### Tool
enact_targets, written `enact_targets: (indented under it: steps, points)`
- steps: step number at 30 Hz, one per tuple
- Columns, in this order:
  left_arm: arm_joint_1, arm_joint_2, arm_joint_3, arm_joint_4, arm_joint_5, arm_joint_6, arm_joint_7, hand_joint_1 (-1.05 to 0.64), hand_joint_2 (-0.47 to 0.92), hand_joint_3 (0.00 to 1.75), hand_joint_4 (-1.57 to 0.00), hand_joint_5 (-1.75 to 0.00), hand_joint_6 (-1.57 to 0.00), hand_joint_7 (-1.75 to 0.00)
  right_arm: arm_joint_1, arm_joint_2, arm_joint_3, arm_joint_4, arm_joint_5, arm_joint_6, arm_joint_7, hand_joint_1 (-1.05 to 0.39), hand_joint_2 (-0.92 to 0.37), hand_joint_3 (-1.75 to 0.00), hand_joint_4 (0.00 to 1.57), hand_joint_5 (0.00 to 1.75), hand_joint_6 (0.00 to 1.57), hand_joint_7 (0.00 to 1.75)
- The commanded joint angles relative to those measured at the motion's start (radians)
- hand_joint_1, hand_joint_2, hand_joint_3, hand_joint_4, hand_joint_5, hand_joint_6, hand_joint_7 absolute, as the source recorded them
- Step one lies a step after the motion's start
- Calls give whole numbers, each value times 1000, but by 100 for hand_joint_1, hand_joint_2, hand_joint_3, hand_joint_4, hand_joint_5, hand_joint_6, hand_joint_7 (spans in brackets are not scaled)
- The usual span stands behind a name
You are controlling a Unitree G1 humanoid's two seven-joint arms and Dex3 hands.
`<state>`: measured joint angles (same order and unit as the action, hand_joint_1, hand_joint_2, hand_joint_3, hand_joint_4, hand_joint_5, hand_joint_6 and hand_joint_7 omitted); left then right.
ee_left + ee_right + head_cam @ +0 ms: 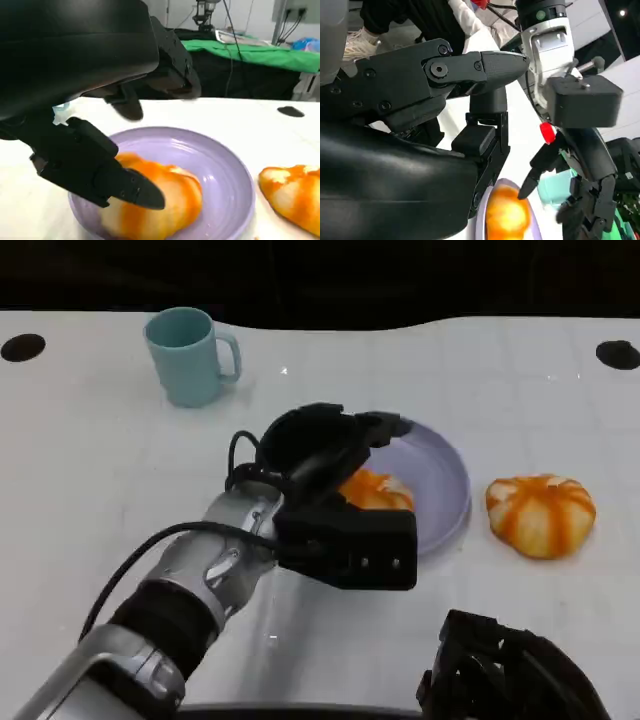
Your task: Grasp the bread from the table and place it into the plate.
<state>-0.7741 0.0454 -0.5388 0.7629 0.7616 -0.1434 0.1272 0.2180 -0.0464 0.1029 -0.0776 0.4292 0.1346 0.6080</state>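
The left robot hand (330,455) reaches over the near-left part of the plate (445,480), its fingers (100,167) spread around the bread (378,490); whether they press on it or merely frame it I cannot tell. That bread, pale with glossy orange stripes, already lies in the lilac plate, toward the rim nearest the robot. The right robot hand (505,680) sits low at the bench's near edge; how its fingers lie cannot be made out. A second bread (540,514), round and striped the same way, rests on the white bench (100,460) just right of the plate, apart from it. A teal mug (190,355) stands upright toward the far-left, well away. Beyond the far edge the left wrist view shows a green-covered table (260,52) and cables.
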Motion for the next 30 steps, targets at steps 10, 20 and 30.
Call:
enact_targets:
  steps: [10,20,30]
  points:
    - [157,123,45,-270,-56,-27,-33,-68,92,17,-14,-40,-21,-4,-1,-14,-24,8,12,-3,3,-68,-92,-27,86,158,78,131]
    - [360,141,216,-360,-309,-300,31,-49,92,3,-50,-67,-59,-16,0,-15,-32,4,17,6,7,-68,-92,-26,85,159,77,132]
    - [547,98,322,-445,-696,-436,-182,-29,87,0,-52,-167,-39,-139,0,-15,-33,8,18,7,12,-69,-92,-26,85,158,76,132]
